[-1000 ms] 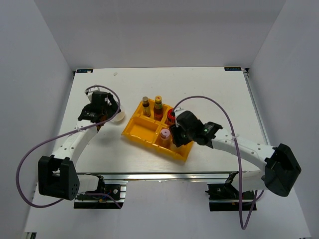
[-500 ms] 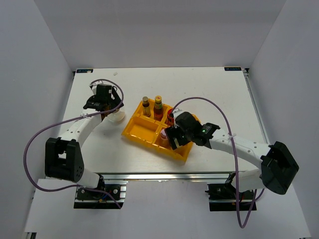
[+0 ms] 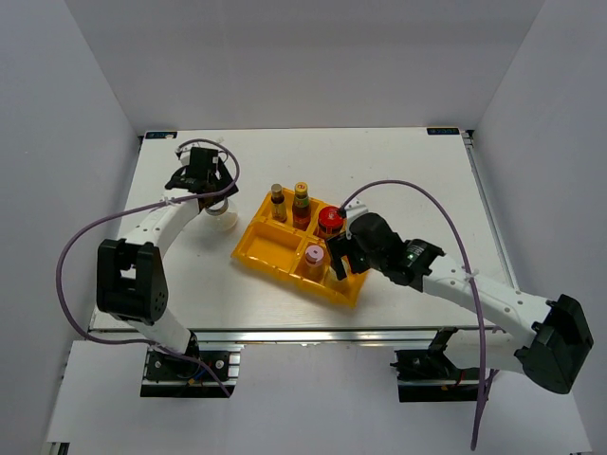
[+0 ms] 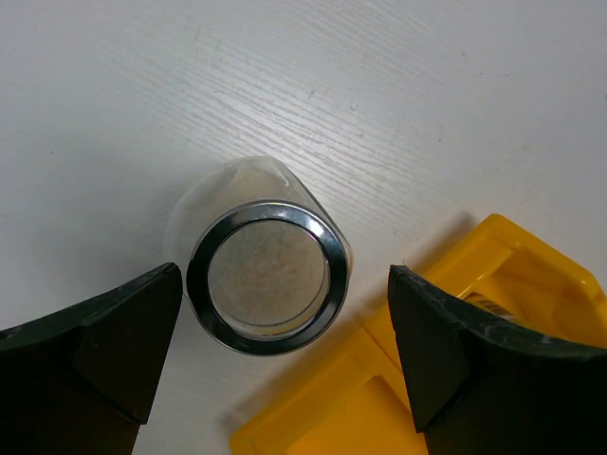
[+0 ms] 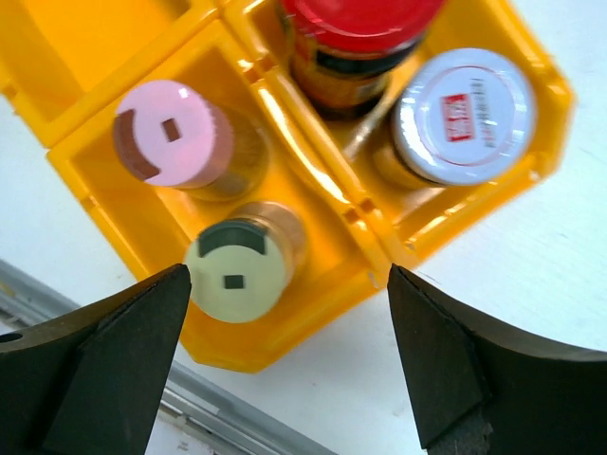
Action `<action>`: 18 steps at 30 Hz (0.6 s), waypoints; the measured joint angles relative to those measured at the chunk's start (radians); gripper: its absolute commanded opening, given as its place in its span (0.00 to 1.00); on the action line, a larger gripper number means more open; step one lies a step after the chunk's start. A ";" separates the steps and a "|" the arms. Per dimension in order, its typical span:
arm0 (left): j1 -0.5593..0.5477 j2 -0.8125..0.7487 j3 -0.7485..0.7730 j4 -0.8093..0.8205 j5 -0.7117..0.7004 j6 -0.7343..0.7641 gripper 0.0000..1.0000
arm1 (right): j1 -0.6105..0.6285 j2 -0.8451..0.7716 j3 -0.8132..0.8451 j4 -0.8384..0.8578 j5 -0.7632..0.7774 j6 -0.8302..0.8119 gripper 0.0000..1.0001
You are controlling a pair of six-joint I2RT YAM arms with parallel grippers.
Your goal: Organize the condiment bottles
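Glass and chrome-rimmed, the clear jar (image 4: 261,275) stands on the table (image 4: 379,95) at 10 o'clock of the yellow tray (image 3: 270,248), unheld between the wide-open, empty jaws of the left gripper (image 4: 285,327), so an off-centre close could skid or topple it against the tray wall.

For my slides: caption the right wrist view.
Open right gripper over yellow tray of bottles: pink-capped, pale-yellow-capped, red-capped, silver-lidded.
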 measured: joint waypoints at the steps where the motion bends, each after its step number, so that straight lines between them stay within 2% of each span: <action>1: 0.000 0.013 0.008 -0.011 -0.004 0.000 0.98 | 0.000 -0.010 0.000 -0.007 0.017 0.003 0.89; 12: 0.000 0.119 0.095 -0.106 -0.044 -0.014 0.98 | 0.000 -0.164 -0.043 -0.035 0.228 0.031 0.89; 18: 0.000 0.165 0.132 -0.129 -0.052 -0.018 0.90 | -0.003 -0.167 -0.065 -0.043 0.290 0.038 0.89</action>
